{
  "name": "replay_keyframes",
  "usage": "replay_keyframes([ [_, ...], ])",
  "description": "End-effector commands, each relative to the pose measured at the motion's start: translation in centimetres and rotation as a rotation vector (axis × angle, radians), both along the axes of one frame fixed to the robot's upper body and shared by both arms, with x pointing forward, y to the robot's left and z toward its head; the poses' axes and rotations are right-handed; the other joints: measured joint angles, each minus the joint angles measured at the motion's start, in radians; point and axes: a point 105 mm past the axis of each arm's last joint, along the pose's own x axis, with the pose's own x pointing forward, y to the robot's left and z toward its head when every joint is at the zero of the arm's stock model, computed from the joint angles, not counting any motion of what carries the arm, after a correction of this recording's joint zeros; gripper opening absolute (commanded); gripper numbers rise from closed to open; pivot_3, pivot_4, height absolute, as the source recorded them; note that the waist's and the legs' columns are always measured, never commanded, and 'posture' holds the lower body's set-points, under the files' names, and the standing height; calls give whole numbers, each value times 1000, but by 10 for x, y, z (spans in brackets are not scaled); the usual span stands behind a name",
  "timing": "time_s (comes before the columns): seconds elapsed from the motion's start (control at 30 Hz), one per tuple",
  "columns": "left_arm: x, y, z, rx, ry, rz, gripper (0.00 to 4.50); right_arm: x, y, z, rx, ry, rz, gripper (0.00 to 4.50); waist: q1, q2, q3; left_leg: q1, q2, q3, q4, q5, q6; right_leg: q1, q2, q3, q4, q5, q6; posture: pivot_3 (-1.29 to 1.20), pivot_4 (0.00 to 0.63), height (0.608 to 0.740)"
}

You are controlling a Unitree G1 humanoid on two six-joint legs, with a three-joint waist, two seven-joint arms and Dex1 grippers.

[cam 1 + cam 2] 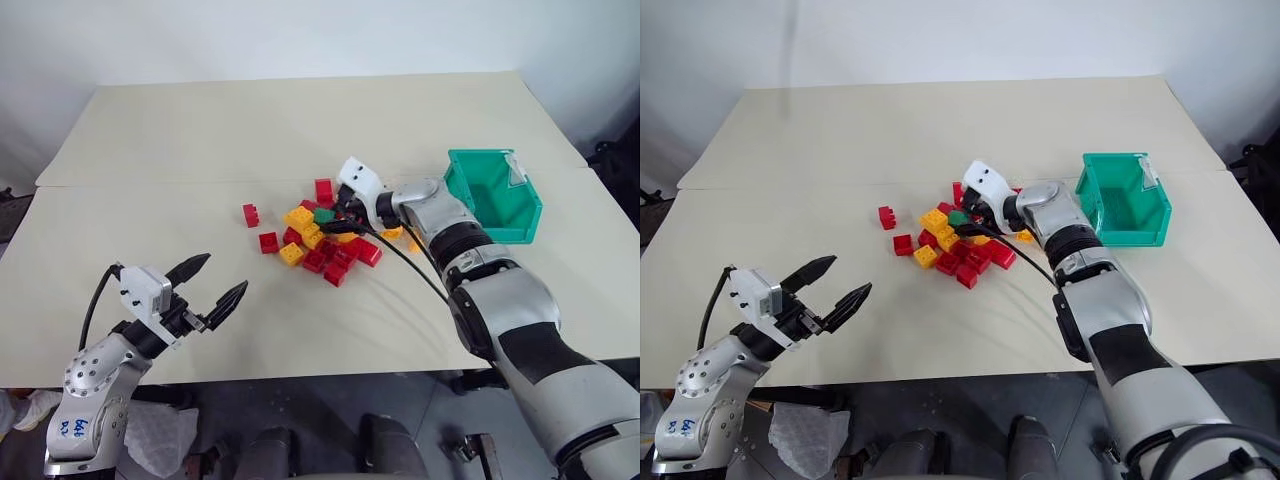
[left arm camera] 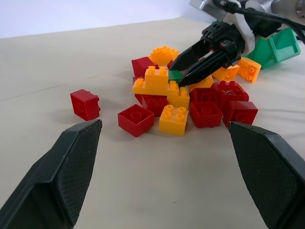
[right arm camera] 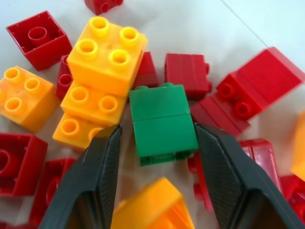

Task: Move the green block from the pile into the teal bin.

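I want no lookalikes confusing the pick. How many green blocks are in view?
1: the green block sits in the pile, between the right pincer's fingers. Others could be buried beneath bricks.

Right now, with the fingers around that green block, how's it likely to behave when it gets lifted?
The green block looks like hard moulded plastic, so probably stiff and light. Its flat glossy sides may slip between the right gripper fingers. It lies against a yellow brick in the pile, so neighbours might shift.
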Motion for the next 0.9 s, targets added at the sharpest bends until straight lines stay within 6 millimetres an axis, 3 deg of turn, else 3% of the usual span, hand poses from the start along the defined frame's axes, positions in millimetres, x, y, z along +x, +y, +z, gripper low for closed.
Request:
replay_keyframes([
  [0.03,-4,1,13,12,-57,1,4500,-1,6,4,-2,-26,24,2501,0,0,0,0,0,0,0,0,0,0,0,0,0,0,0,0,150,740],
  [0.07,-4,1,13,12,-57,1,4500,0,6,4,-2,-35,21,2501,0,0,0,0,0,0,0,0,0,0,0,0,0,0,0,0,150,740],
  [0.2,-5,1,13,14,-56,0,4500,3,4,11,31,-70,0,1447,0,0,0,0,0,0,0,0,0,0,0,0,0,0,0,0,150,740],
  [0.37,-6,-4,14,9,-58,-37,4500,1,2,51,204,-157,65,1452,0,0,0,0,0,0,0,0,0,0,0,0,0,0,0,0,150,740],
  [0.43,-5,-12,16,7,-64,-95,4500,-4,-12,77,320,-195,108,1452,6,1,1,-1,0,0,0,0,0,0,0,0,0,0,0,0,150,740],
  [0.5,-4,-17,17,11,-65,-121,4500,-8,-20,87,359,-220,131,1452,9,1,1,-2,0,-1,1,0,0,0,0,-1,-1,0,0,0,150,740],
  [0.67,-2,-58,29,10,-81,-361,4500,-23,-114,110,416,-368,-40,1452,34,0,0,-2,-1,-4,3,0,0,3,-1,-3,-2,0,0,0,150,740],
  [0.77,-6,-73,31,28,-77,-461,4500,-31,-153,108,393,-390,-169,1452,34,1,1,-3,-2,-1,2,0,0,2,-1,-3,-3,0,1,0,150,740],
  [0.9,-7,-96,33,48,-77,-604,4500,-46,-230,98,342,-426,-476,1452,32,1,1,-2,-1,4,0,0,1,1,0,-3,-4,0,0,0,150,740],
])
